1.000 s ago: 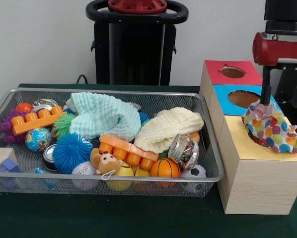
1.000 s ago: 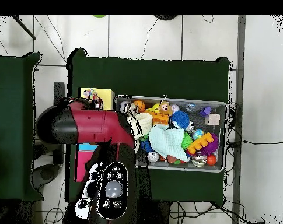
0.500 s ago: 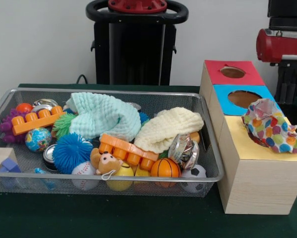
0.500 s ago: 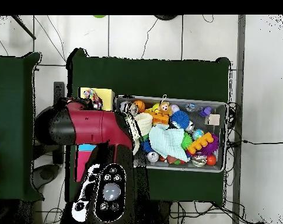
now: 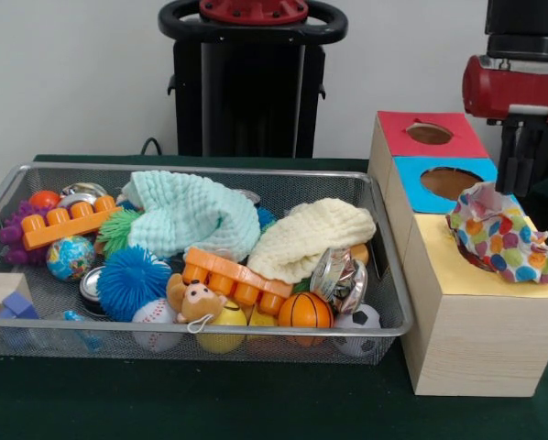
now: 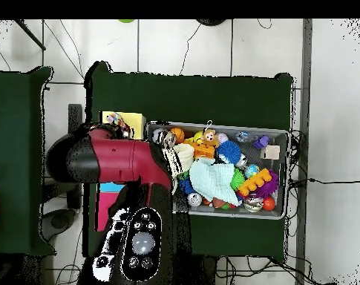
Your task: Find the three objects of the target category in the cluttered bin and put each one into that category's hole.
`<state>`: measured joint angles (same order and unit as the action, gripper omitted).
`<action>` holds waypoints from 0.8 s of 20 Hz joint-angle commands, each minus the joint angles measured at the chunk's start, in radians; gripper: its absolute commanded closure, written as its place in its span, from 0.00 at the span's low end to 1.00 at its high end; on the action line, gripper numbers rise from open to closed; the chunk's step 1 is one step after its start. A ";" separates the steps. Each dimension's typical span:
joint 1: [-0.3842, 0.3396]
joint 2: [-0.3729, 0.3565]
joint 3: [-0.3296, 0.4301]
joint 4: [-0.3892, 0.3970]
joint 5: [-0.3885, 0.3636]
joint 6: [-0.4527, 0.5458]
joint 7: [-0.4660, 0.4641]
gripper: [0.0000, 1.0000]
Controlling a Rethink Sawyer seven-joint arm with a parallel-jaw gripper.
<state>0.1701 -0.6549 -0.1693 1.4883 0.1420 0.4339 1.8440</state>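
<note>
A crumpled cloth with coloured dots [image 5: 498,235] lies on the yellow-topped box [image 5: 457,275], covering where its hole would be. My gripper [image 5: 521,186] hangs a little above and behind the cloth, closed and empty, below the red arm [image 5: 512,87]. In the wire bin [image 5: 210,168] a mint green cloth [image 5: 190,215] lies at the back middle. A pale yellow cloth [image 5: 311,236] lies to its right. From overhead the red arm [image 6: 112,159] hides the gripper; the dotted cloth [image 6: 117,120] and the bin [image 6: 212,125] show beside it.
Behind the yellow box stand a blue box [image 5: 448,183] and a red box [image 5: 428,134], each with an open hole. The bin also holds orange bricks [image 5: 237,275], a blue spiky ball [image 5: 132,280], several small balls, a toy monkey [image 5: 193,301] and tins.
The gripper closed and shifted slightly left. The cloth stayed on the yellow box.
</note>
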 commanded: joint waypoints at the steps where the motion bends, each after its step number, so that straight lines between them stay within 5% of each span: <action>1: -0.015 0.078 -0.003 -0.011 0.003 0.059 0.181 1.00; 16: -0.026 0.164 0.031 0.015 0.033 -0.052 0.209 1.00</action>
<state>0.1695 -0.5538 -0.1811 1.4729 0.1424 0.4230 1.8440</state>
